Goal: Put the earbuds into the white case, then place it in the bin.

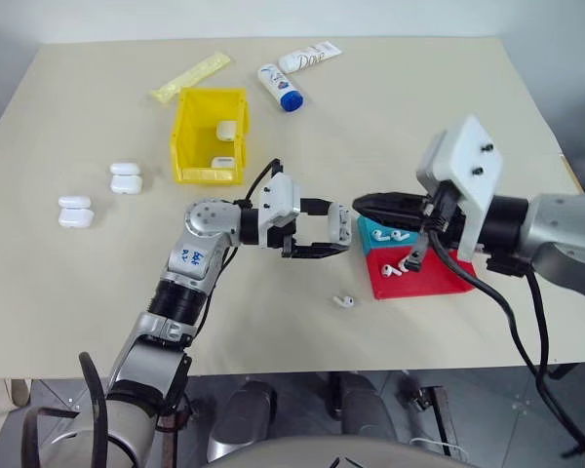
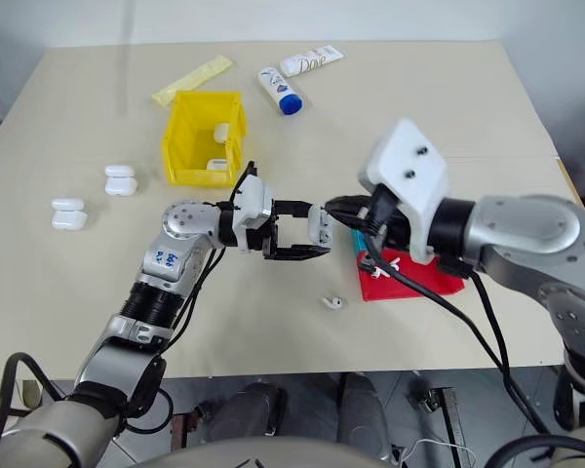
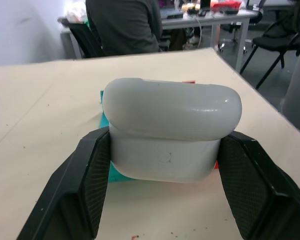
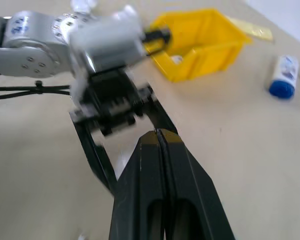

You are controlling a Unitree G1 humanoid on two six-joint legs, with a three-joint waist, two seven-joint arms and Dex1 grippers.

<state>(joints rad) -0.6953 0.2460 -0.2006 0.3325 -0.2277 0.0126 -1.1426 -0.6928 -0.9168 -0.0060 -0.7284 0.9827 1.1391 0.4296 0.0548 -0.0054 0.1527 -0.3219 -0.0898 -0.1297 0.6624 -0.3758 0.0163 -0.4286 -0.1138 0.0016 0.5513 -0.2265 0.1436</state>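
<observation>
Left wrist view: left end effector (image 3: 162, 195) clamps white case (image 3: 167, 130) across its long axis.

The white tube (image 1: 309, 57) at the far edge of the desk (image 1: 390, 127) carries the brand name "Dove" in dark lettering. The left forearm bears a white label (image 1: 191, 257) with blue characters, not legible. No other text can be read.

We see even, bright light with soft shadows on the beige tabletop (image 1: 97, 292); the left gripper (image 4: 115, 107) looks motion-blurred in the right wrist view.
</observation>
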